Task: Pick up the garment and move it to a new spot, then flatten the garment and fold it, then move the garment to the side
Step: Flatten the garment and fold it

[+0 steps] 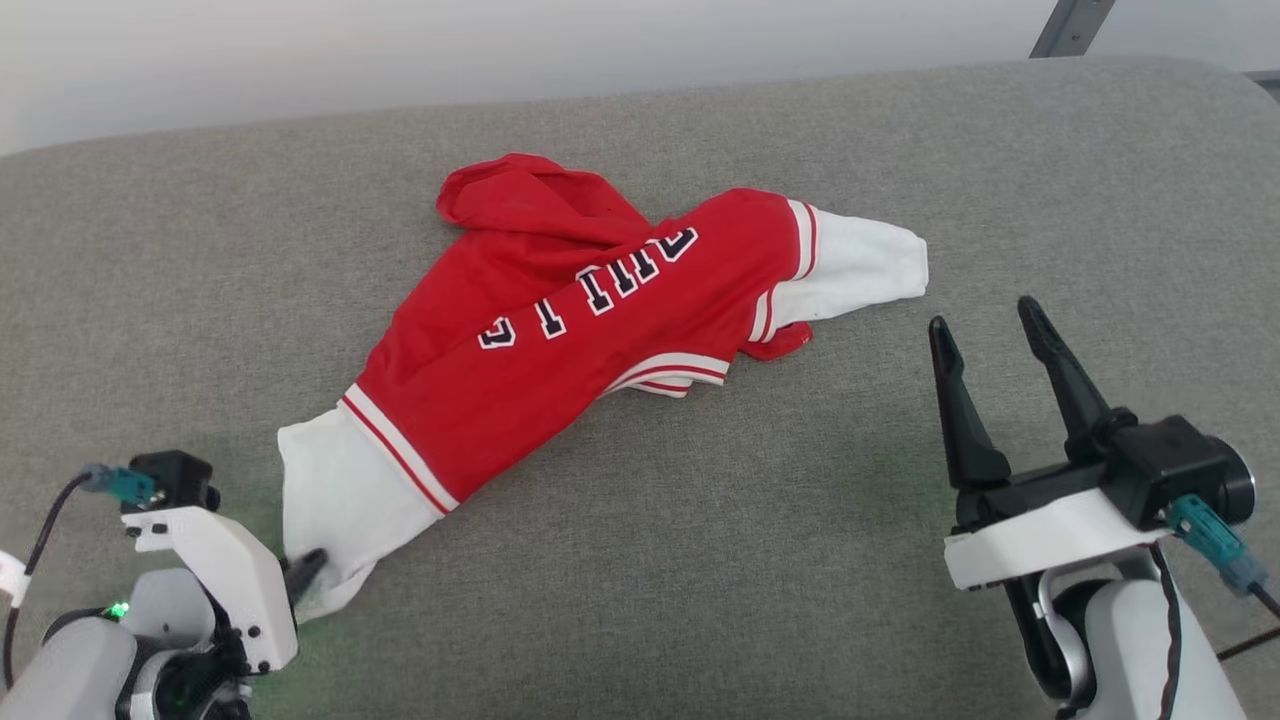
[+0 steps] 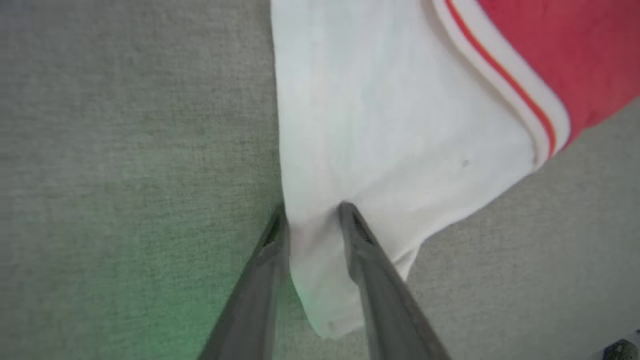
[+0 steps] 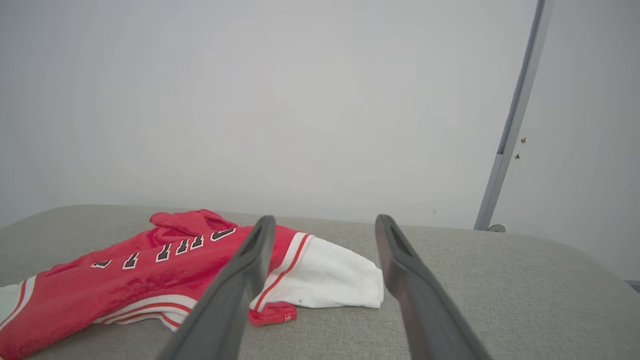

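Observation:
The garment (image 1: 560, 330) is a red shirt with white sleeves, striped trim and black lettering, lying crumpled across the middle of the grey surface. Its near white sleeve (image 2: 390, 125) reaches toward my left gripper (image 1: 300, 585) at the lower left. In the left wrist view that gripper (image 2: 312, 215) straddles the sleeve's end: one finger rests at the fabric's edge, the other presses on top, with a gap and white cloth between them. My right gripper (image 1: 985, 318) stands open to the right of the far white sleeve (image 3: 330, 280), above the surface, holding nothing (image 3: 325, 222).
The grey upholstered surface (image 1: 700, 560) stretches wide on all sides of the shirt. A pale wall rises behind it, with a slanted metal post (image 3: 515, 115) at the back right. Cables hang from both wrists.

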Controlling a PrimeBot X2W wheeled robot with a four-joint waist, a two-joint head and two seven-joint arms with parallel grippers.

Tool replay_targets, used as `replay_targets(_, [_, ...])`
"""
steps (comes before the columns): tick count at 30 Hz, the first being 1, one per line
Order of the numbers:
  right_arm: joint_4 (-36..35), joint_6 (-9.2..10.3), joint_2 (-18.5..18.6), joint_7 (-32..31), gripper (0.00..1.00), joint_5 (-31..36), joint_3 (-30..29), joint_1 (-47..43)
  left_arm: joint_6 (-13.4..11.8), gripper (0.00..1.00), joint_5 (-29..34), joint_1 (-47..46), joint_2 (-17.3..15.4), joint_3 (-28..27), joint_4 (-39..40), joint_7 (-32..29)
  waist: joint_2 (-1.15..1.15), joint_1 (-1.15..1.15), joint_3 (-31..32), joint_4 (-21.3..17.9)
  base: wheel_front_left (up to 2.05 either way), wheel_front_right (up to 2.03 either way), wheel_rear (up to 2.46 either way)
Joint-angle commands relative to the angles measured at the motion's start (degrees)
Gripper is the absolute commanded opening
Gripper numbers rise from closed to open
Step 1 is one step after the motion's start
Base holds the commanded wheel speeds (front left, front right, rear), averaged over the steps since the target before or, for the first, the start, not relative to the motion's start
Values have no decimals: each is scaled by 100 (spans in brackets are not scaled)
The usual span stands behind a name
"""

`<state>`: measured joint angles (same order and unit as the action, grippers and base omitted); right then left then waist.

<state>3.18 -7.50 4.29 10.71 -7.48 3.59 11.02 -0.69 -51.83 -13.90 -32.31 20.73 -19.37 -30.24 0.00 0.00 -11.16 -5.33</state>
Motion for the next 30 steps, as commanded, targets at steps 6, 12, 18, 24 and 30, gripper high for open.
replay_targets(6, [23,2,-80,158,100,18,-73,-195,-29,0,-14,-54,-182,-15,-205,-155,0,0,-43,50,0,0,0])
replay_targets(12, [25,2,-105,111,100,40,-144,-222,-118,0,106,46,-678,-230,-49,-132,0,0,-76,121,0,0,0])
replay_targets(18, [30,2,-116,-1,100,-30,-108,-249,-246,0,109,189,-1147,-444,15,-185,0,0,-131,173,0,0,0])
replay_targets(24, [82,2,-87,-172,100,-168,-8,-278,-276,0,15,252,-1228,-525,-43,-185,0,0,-172,209,0,0,0])
replay_targets(30, [186,2,113,-470,100,-363,224,-235,-184,0,0,181,-1134,-457,-65,-140,0,0,-192,275,0,0,0])
